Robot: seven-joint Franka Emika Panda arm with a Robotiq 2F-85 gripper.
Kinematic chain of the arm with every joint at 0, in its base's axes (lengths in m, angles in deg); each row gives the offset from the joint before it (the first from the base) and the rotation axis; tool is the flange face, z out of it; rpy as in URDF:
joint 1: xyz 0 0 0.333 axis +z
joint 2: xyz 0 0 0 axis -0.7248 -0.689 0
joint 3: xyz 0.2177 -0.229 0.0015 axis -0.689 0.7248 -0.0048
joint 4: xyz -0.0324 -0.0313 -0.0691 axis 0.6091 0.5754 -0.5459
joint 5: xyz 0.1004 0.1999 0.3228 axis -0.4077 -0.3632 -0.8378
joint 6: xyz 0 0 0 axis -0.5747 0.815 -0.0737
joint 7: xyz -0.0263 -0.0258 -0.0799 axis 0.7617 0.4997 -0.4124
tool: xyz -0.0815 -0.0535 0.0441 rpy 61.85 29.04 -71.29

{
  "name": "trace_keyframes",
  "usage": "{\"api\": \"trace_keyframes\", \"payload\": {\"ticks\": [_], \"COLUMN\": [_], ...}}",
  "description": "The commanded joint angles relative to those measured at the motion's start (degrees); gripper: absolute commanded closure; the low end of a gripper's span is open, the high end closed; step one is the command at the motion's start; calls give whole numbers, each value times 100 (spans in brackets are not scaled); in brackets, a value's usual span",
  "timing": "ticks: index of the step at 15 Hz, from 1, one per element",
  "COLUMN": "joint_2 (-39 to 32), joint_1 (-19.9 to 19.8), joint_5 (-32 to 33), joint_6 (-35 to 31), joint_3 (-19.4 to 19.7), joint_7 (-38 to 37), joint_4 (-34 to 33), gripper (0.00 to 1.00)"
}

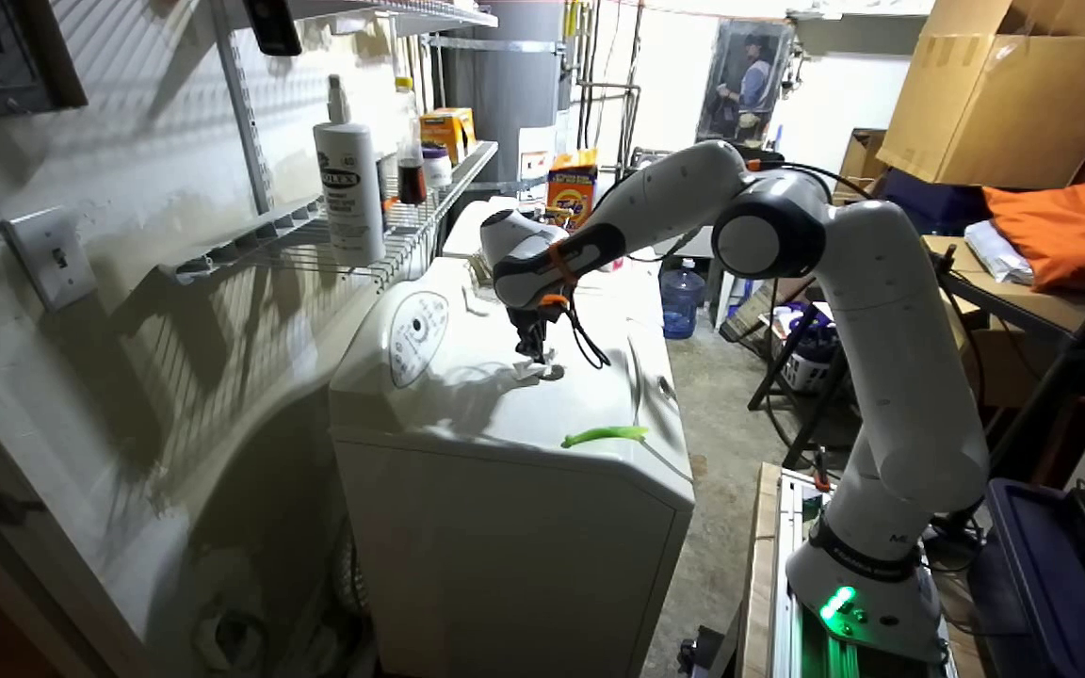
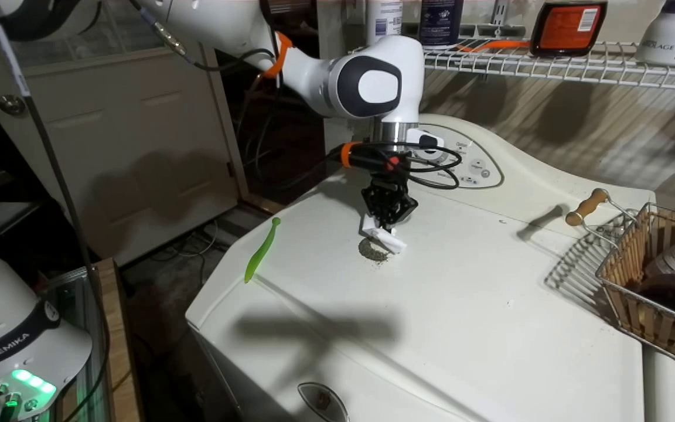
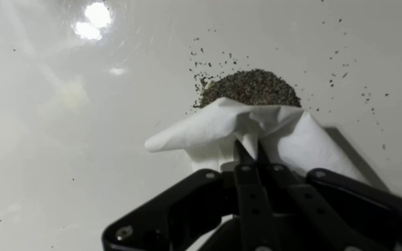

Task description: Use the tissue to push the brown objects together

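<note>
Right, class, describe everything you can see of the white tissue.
The tissue is a thin white sheet, paper by its look, creased and bunched at the middle, where the gripper pinches it. Its sides flare, one ending in a blunt, rounded tip. It sits on or just above the white appliance top, and in the wrist view its upper edge overlaps the brown granular pile; whether they touch is unclear.

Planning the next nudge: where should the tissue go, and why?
I'd probably lift the tissue slightly and shift it beyond the loose grains at the wrist view's right, ready to sweep inward. The end effector grips the tissue, and those grains lie apart from the brown pile, which shows just past the tissue's edge.
</note>
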Motion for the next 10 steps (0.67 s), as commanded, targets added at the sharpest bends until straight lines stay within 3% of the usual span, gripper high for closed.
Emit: {"api": "trace_keyframes", "payload": {"ticks": [1, 10], "joint_2": [490, 247], "joint_1": [-39, -291], "joint_5": [-187, -655], "joint_6": [100, -542], "joint_3": [58, 396], "joint_7": [-565, -2367], "joint_4": [218, -74], "gripper": [99, 99]}}
